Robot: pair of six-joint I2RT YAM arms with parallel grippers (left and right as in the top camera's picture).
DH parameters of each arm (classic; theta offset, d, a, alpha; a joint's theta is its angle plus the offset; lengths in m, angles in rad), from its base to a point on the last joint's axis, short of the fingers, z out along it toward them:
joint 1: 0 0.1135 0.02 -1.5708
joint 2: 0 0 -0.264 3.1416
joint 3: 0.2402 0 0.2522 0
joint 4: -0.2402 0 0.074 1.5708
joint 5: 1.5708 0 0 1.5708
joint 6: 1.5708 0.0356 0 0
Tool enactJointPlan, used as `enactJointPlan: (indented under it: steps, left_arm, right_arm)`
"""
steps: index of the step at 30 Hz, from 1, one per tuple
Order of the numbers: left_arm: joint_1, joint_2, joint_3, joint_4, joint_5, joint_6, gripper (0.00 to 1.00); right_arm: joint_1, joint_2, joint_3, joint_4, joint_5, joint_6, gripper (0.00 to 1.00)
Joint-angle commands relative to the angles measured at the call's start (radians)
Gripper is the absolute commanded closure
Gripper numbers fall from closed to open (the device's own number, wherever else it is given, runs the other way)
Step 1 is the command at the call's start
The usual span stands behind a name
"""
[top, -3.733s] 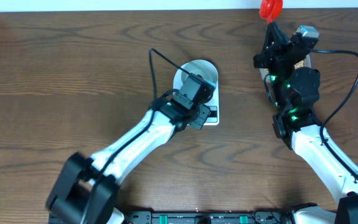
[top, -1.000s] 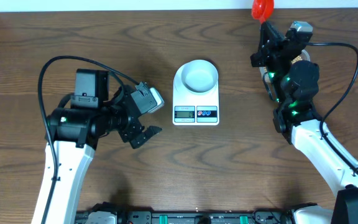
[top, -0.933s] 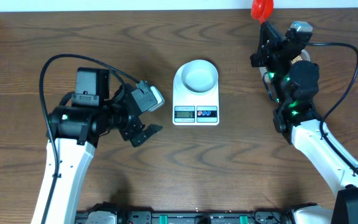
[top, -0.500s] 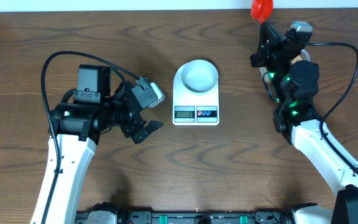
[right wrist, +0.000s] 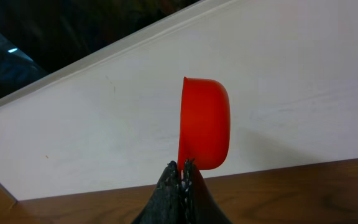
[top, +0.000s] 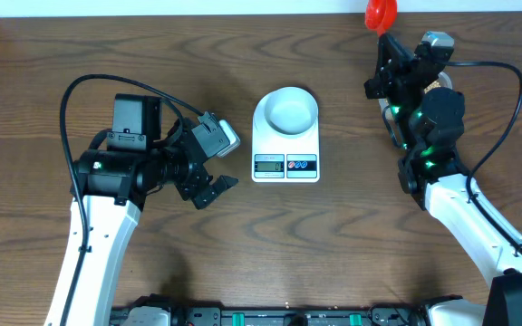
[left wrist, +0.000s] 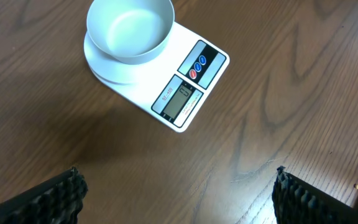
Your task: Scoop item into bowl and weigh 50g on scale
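The pale bowl sits empty on the white scale, at the top of the left wrist view as bowl and scale. My left gripper hovers left of the scale, open and empty, its ribbed fingers wide apart over bare wood. My right gripper is raised at the far right edge, shut on the handle of a red scoop. That scoop stands on edge above the shut right gripper. The item is mostly hidden under the right arm; only a small tan patch shows.
A clear tub rim peeks out beside the right arm. A white wall runs along the table's far edge. Black cables loop off both arms. Brown wooden tabletop stretches in front of the scale.
Seconds ago my left gripper was over the scale at the bowl; it has since pulled back to the left, open, leaving the bowl there. Over the last second it drifted slightly. The right arm holds still.
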Motion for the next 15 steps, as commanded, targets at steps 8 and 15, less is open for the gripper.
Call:
enactJointPlan:
  steps: [8,15]
  left_arm:
    - [0.005,-0.002,0.029,-0.003,0.002,-0.009,0.02]
    - [0.005,-0.002,0.029,-0.002,0.002,-0.009,0.02]
  right_arm:
    - [-0.008,-0.001,0.031,-0.001,-0.003,-0.013,0.99]
    - [-0.008,-0.001,0.031,-0.011,-0.003,-0.013,0.99]
